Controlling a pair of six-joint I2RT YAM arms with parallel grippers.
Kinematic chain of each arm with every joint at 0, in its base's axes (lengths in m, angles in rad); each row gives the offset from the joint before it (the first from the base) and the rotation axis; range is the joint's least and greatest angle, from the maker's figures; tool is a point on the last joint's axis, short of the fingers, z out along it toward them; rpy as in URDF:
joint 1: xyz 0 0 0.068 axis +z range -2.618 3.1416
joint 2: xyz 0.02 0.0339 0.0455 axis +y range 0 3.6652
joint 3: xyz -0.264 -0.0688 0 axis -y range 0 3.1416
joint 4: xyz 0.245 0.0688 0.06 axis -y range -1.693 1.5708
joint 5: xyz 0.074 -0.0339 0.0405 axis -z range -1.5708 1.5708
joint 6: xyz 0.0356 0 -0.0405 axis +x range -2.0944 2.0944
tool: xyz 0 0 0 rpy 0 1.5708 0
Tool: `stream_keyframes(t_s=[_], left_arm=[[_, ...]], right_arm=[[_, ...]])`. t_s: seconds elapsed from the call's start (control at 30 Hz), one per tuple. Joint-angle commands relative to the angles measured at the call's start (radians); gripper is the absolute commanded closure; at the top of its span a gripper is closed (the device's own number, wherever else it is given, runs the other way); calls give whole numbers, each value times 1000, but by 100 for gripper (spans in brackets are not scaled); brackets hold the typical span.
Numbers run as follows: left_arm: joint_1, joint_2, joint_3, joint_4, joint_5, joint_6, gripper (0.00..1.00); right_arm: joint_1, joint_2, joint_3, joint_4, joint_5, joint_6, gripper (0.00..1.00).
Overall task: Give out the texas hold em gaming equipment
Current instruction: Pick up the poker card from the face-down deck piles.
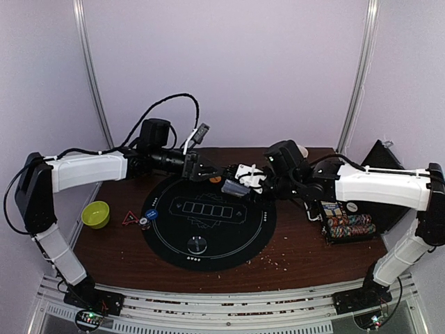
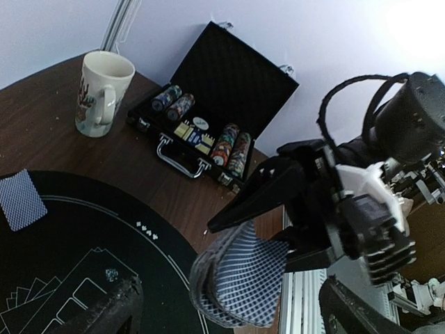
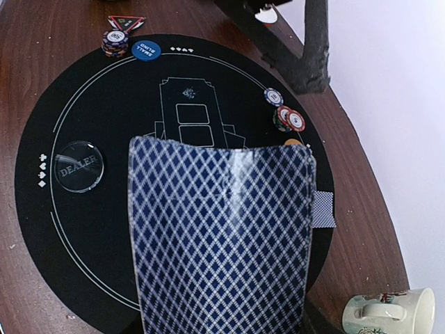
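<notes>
The deck of cards (image 3: 222, 236), backs up and bowed, is clamped between the jaws of your right gripper (image 1: 245, 182), above the 1 o'clock part of the round black mat (image 1: 161, 236). A single card (image 3: 323, 209) lies face down at the mat's rim just beyond the deck, toward 12 o'clock. Next to it, a few striped chips (image 3: 285, 115) sit on the mat near 12 o'clock. Your left gripper (image 1: 203, 174) hangs over the same edge at about 11 o'clock, facing the deck; its jaws stand wide apart and hold nothing. The clear dealer disc (image 1: 198, 244) rests on the mat at 6 o'clock. At 9 o'clock you find the blue disc (image 1: 151, 214) on the mat's rim, with a small chip stack (image 1: 144, 223) just beside it. The red triangle (image 1: 129, 218) lies just off the mat. The green bowl (image 1: 96, 214) stands farther out toward 9 o'clock on the brown table (image 1: 306, 257). At 3 o'clock, well apart from the mat, the open case (image 1: 348, 224) holds rows of chips (image 2: 231, 147). A mug (image 2: 103, 90) stands near the case.
</notes>
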Motion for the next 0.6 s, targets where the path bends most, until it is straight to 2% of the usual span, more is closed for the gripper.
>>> stream_keyframes(t_s=[0.0, 0.13, 0.27, 0.43, 0.57], left_arm=[[-6, 57, 25, -89, -4, 109, 8], [-26, 94, 62, -160, -36, 165, 8], [-28, 114, 70, -156, -105, 145, 9], [-28, 117, 72, -108, -37, 116, 11], [-30, 111, 76, -103, -54, 108, 14]], right_arm=[[18, 17, 45, 23, -17, -5, 53], [27, 37, 63, 17, -21, -8, 53], [35, 46, 70, 23, -19, -12, 53], [39, 58, 74, 20, -10, -19, 53], [39, 60, 73, 24, -11, -18, 53]])
